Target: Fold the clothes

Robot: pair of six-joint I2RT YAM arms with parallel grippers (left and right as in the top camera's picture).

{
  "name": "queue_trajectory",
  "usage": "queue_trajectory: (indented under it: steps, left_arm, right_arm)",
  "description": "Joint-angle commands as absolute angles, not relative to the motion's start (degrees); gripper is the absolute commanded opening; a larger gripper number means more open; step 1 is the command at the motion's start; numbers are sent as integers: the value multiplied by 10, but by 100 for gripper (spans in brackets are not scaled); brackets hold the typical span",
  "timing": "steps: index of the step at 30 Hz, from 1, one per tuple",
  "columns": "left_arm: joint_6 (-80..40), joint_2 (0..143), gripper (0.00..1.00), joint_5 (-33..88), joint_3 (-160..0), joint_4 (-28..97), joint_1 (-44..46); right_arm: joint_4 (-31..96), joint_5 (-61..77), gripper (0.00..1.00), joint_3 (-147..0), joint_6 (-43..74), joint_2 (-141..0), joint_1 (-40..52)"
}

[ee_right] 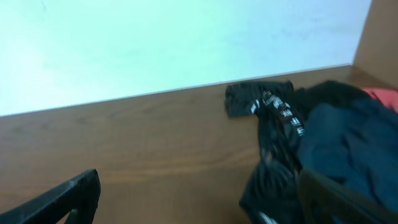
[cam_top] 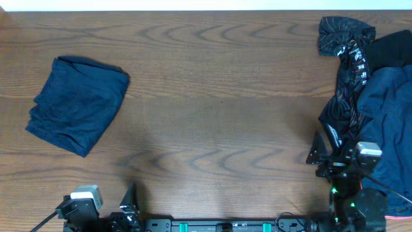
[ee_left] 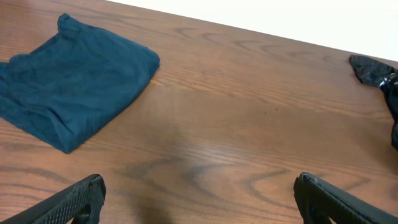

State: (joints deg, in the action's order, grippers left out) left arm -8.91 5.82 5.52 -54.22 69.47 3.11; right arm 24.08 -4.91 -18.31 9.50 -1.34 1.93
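Observation:
A folded navy garment (cam_top: 77,113) lies at the left of the table; it also shows in the left wrist view (ee_left: 71,87). A heap of dark clothes lies at the right: a black garment with white print (cam_top: 347,64) and navy cloth (cam_top: 389,119). The heap shows in the right wrist view, black printed piece (ee_right: 273,109) and navy cloth (ee_right: 345,140). My left gripper (ee_left: 199,199) is open and empty near the front edge (cam_top: 129,206). My right gripper (ee_right: 199,193) is open and empty, right next to the heap's left edge (cam_top: 331,158).
The wooden table (cam_top: 219,109) stretches between the folded piece and the heap. A bit of red cloth (ee_right: 382,96) peeks out behind the heap. A pale wall runs along the table's far edge.

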Motion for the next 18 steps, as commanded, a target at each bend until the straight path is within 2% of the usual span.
queue_trajectory:
  steps: [1, 7, 10, 18]
  left_arm:
    - [-79, 58, 98, 47, -542, 696, 33]
    - [-80, 58, 98, 47, -542, 696, 33]
    - [-79, 58, 98, 47, -542, 695, 33]
    - [-79, 58, 98, 47, -542, 696, 33]
  right_arm:
    - [177, -36, 99, -125, 76, -3, 13]
    - [3, -33, 99, -9, 81, -3, 13]
    - [41, -29, 99, -3, 86, -5, 13]
    - [41, -21, 99, -3, 87, -9, 13]
